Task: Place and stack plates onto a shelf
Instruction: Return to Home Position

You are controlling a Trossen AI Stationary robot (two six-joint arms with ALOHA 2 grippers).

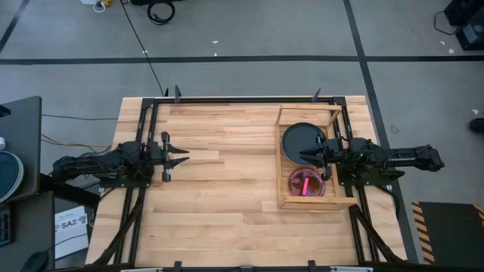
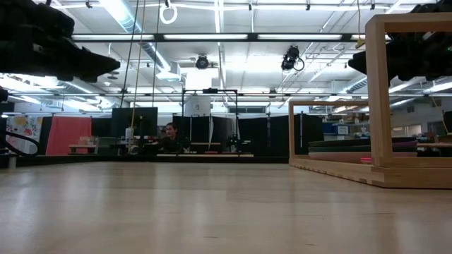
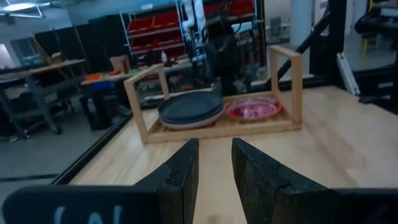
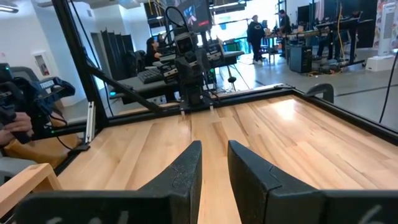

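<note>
Pale wooden tabletop [image 1: 227, 196] lies bare on its left half, and the shelf [image 1: 280, 170] sits at the right with both stacks loaded: a dark plate [image 1: 301, 136] tops the far one and a red-pink plate [image 1: 306, 183] the near one. No plate shows on the tabletop outside the shelf, so the stacking looks finished. The risk now lies with the right gripper [image 1: 305, 156], which hangs over the shelf between the two stacks, its jaws a narrow gap apart and holding nothing. If it pulls back low or swings sideways, I judge it could catch the shelf's raised frame or nudge a top plate off its pile; a lift first would be safer. The left gripper [image 1: 181, 159] waits well apart over the bare wood, jaws parted and empty.
</note>
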